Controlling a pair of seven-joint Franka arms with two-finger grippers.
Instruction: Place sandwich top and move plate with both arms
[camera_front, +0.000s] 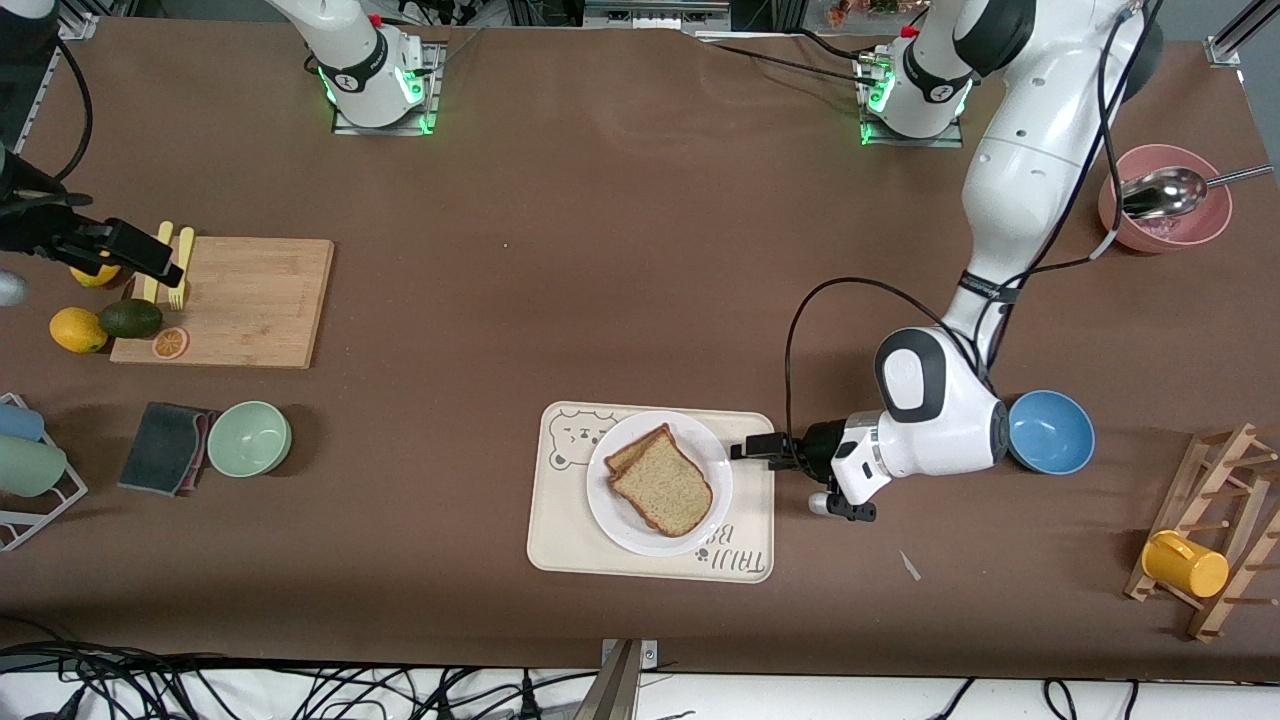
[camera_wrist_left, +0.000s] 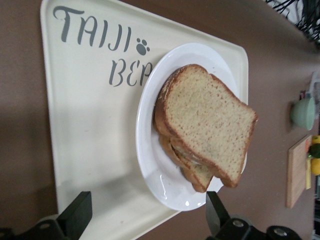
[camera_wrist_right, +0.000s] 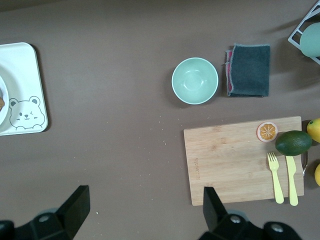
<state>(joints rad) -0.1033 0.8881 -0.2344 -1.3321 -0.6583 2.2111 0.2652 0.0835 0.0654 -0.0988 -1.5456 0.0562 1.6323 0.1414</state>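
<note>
The sandwich top (camera_front: 662, 488) lies on another bread slice on the white plate (camera_front: 700, 440), which sits on the cream bear tray (camera_front: 560, 530). My left gripper (camera_front: 748, 448) is open and empty, low at the plate's rim, on the side toward the left arm's end of the table. In the left wrist view the sandwich top (camera_wrist_left: 207, 120) overhangs the lower slice, and the plate (camera_wrist_left: 160, 175) and tray (camera_wrist_left: 85, 125) lie between the open fingers of the left gripper (camera_wrist_left: 147, 210). My right gripper (camera_front: 165, 262) is open and empty over the edge of the cutting board; it also shows in the right wrist view (camera_wrist_right: 145, 200).
The wooden cutting board (camera_front: 245, 300) holds a yellow fork and knife (camera_front: 180, 265), with an avocado (camera_front: 130, 318) and a lemon (camera_front: 78, 330) beside it. A green bowl (camera_front: 249, 438) and dark cloth (camera_front: 165, 447) lie nearer. A blue bowl (camera_front: 1050, 432) sits by the left arm. A rack holds a yellow mug (camera_front: 1185, 563).
</note>
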